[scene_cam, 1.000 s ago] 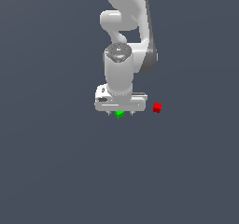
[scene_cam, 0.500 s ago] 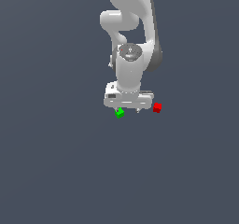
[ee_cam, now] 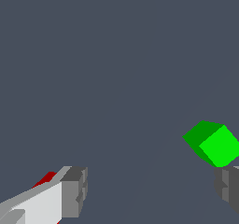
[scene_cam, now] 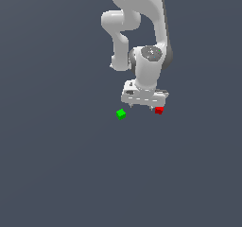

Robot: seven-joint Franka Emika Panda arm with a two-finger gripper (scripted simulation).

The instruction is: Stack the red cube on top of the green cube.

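Stacking is not yet begun: end effector [scene_cam: 144, 109] hangs spread wide, gripping nothing, red cube [scene_cam: 159, 110] just beside one fingertip, green cube [scene_cam: 121, 114] apart on the surface [scene_cam: 56, 164].

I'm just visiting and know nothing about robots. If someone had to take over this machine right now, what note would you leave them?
Gripper: open, holding nothing; in the wrist view its two fingers stand wide apart with bare floor between them.
Red cube: on the floor, by the gripper's end on the exterior view's right, partly hidden behind one finger in the wrist view. Not between the fingers.
Green cube: on the floor, apart from the red one, toward the exterior view's left, clear of the gripper.
Done: nothing gripped or stacked.
Left: centre the fingers over the red cube, close on it, lift, carry it over and set it on the green cube.
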